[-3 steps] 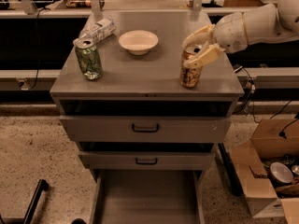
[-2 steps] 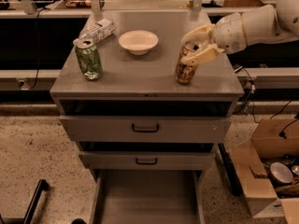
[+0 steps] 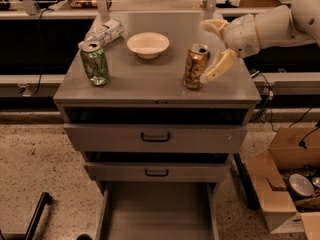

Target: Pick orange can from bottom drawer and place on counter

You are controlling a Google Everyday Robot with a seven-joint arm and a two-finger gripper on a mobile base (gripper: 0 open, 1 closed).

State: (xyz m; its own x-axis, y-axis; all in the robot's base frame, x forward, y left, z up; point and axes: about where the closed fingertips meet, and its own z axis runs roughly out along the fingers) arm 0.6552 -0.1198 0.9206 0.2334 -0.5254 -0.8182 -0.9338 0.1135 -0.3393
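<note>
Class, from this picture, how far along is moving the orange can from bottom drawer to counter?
Done: the can stands on the counter, out of the open bottom drawer. In hand: the open gripper sits close beside the can. Left: probably only backing it away.

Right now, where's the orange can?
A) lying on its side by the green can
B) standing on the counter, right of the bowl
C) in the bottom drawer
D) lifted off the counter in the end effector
B: the orange can stands on the counter, to the right of the bowl, with the end effector open beside it on its right.
</note>
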